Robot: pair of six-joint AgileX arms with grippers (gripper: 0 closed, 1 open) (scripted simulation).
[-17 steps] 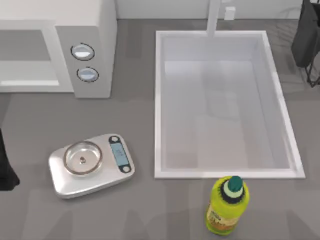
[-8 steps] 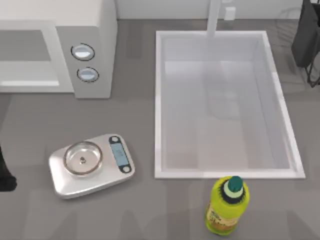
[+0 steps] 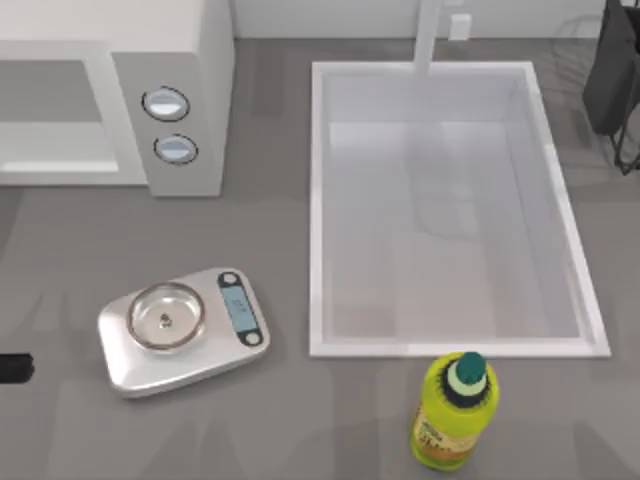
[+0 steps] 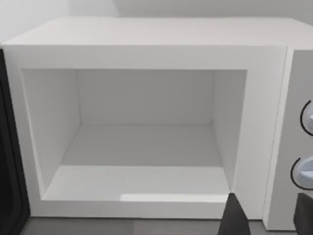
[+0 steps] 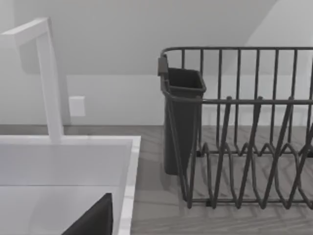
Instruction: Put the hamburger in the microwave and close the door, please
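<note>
The white microwave (image 3: 170, 60) stands at the table's back left, its two round dials (image 3: 166, 104) facing forward. In the left wrist view its cavity (image 4: 142, 147) is uncovered and holds nothing. A dark pane edge (image 4: 9, 161) stands beside the cavity; I cannot tell whether it is the door. The hamburger is out of view. My left gripper (image 4: 268, 216) is open in front of the microwave's control panel, with nothing between its fingers. A dark sliver of the left arm (image 3: 12, 367) shows at the table's left edge. My right gripper (image 5: 93, 220) hangs over the sink's rim.
A flat silver kitchen scale (image 3: 182, 330) lies in front of the microwave. A large white sink (image 3: 320, 200) with a faucet (image 3: 428, 35) fills the middle right. A yellow bottle (image 3: 455, 412) stands at the front. A dark dish rack (image 5: 244, 147) sits at the back right.
The left arm's dark shape at the top view's left edge has slid down and outward, shrinking to a small sliver. Nothing else moved.
</note>
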